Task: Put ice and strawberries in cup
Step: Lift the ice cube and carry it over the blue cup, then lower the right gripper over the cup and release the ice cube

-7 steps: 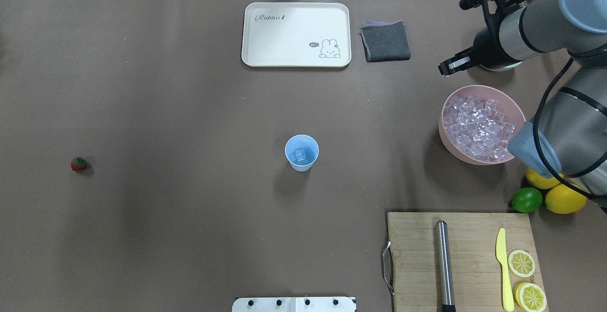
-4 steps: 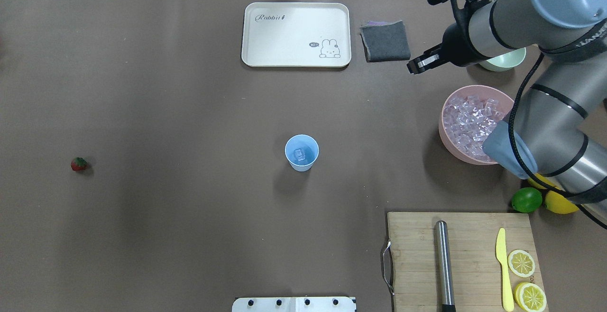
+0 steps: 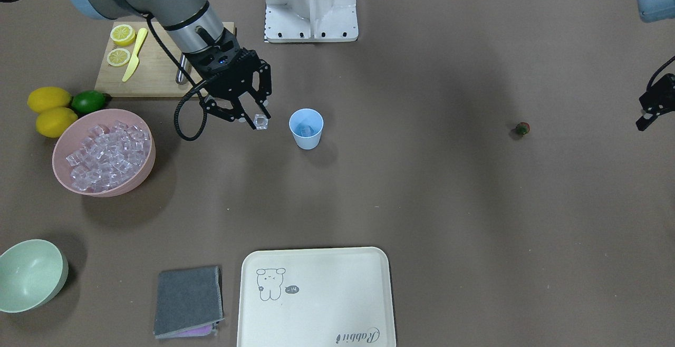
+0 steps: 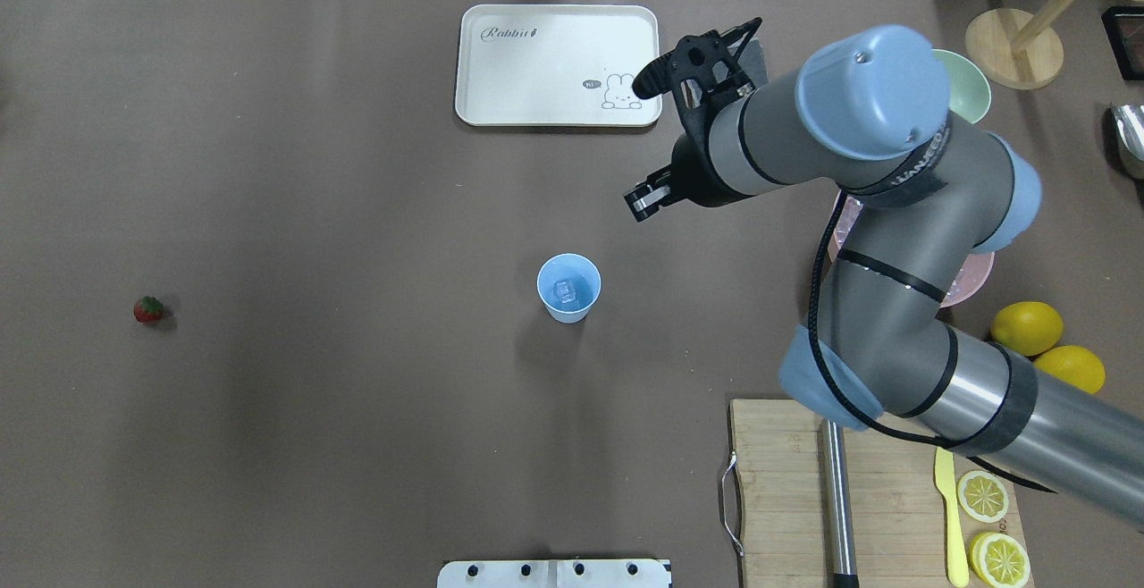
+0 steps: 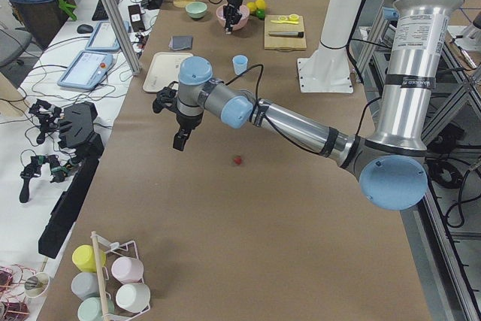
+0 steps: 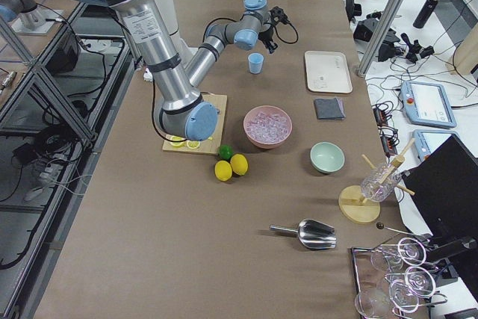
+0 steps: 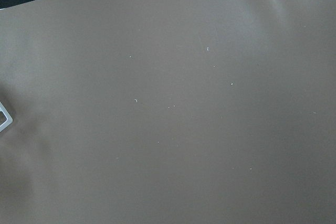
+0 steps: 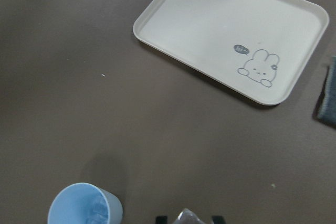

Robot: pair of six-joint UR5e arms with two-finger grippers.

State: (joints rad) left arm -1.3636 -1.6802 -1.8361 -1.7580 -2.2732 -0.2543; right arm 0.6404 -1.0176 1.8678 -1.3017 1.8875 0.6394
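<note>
Right end effector (image 3: 257,118) tight on one ice cube (image 3: 261,122), near the cup (image 3: 306,131).

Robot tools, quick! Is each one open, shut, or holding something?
Left tool: holding nothing; open or shut cannot be told, it shows too small and partly cut off.
Right tool: closed, holding a small clear glassy ice cube.

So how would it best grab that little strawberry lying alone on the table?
By the red body of the strawberry, across its widest part, coming straight down from above. It is tiny and lies low on the table with nothing near it, so a sideways approach would likely scrape the surface.
</note>
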